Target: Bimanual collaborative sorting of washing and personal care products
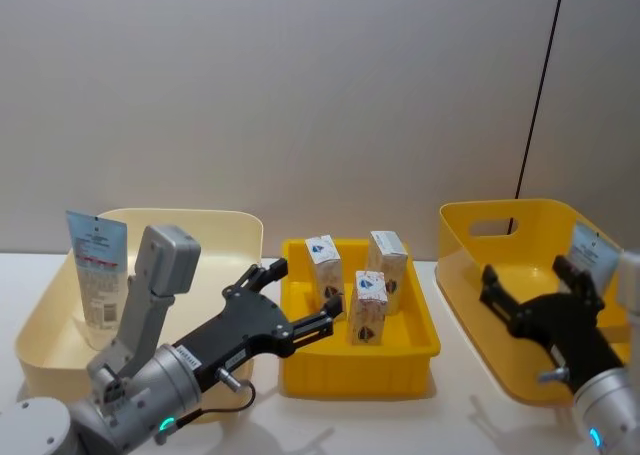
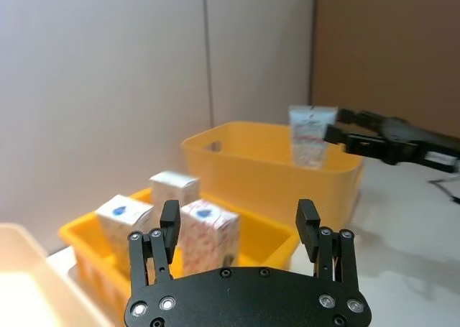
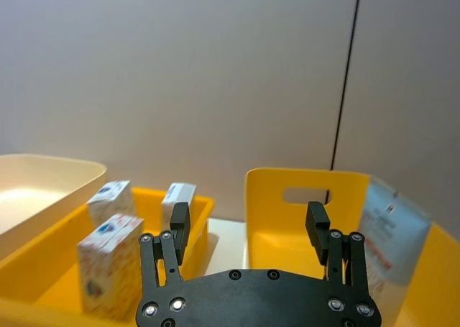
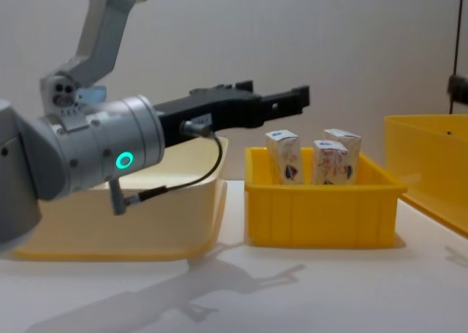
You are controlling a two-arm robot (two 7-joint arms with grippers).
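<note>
Three small white cartons stand upright in the small yellow tray at table centre: back-left carton, back-right carton, front carton. All are close together, and whether they touch is unclear. In the chest view their tops stick up above the tray rim.

Two squeeze tubes, one per side bin. Left tube, with a pale-blue top and a red band, stands crimp end up against the left wall of the cream bin. Right tube stands in the large yellow bin, near its far right side.

Left gripper: jaws spread wide, nothing held. It hovers over the gap between the cream bin and the tray's left rim, pointing at the cartons. The chest view shows it raised above carton height, and in the left wrist view the front carton sits between the fingertips but farther off, with no contact.

Right gripper: jaws wide apart, empty, held over the large yellow bin. The right tube is just beside its outer finger; contact can't be told. All bins sit on the white table.
</note>
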